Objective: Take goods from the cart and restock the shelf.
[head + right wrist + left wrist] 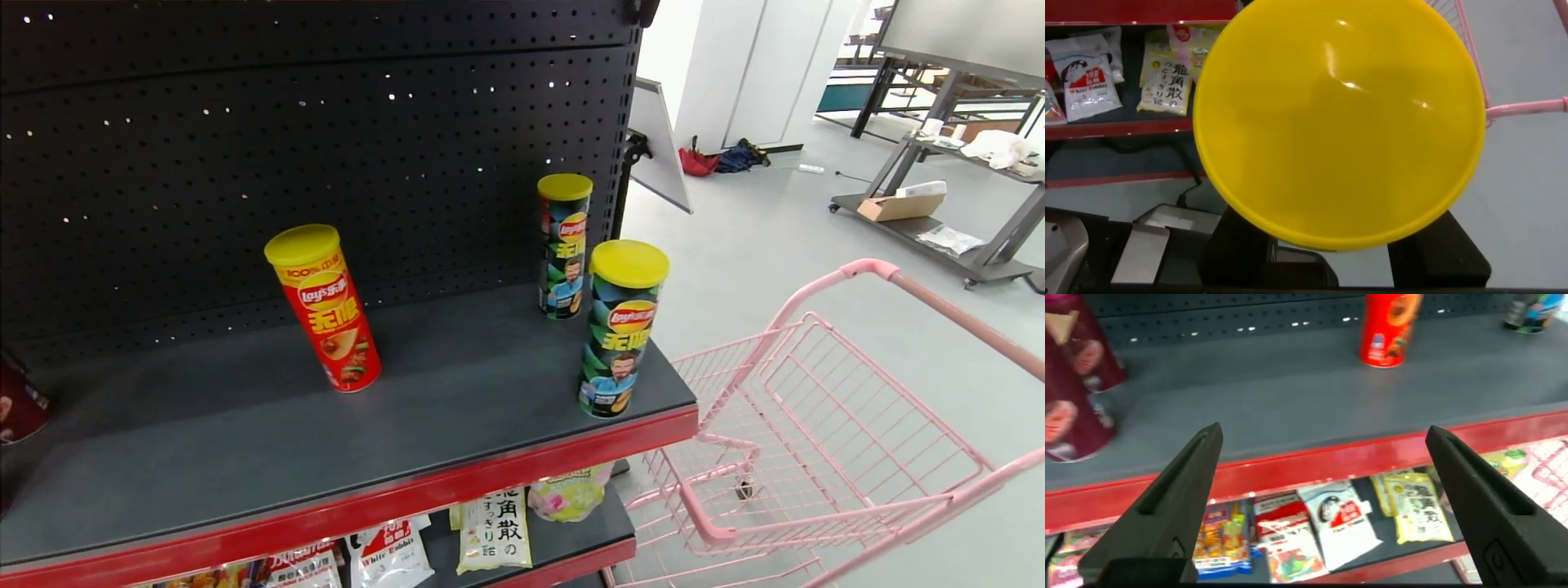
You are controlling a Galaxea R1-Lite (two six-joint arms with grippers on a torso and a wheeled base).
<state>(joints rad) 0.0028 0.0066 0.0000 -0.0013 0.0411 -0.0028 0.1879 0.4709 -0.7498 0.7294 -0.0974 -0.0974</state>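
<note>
At the right wrist, we find the right gripper [1333,263] clamped on a can [1339,122]. Its yellow lid faces the camera, over the floor [1535,212] and beside the pink cart [873,268]. We note the left gripper [1323,433] spread wide and holding nothing, level with the red front edge of the shelf [457,367]. On that shelf stand a red can [324,309], upright near the middle, two green cans [622,328] at the right end, and maroon cans [1074,384] at the left end. The lower shelf [608,523] holds packets [494,531].
</note>
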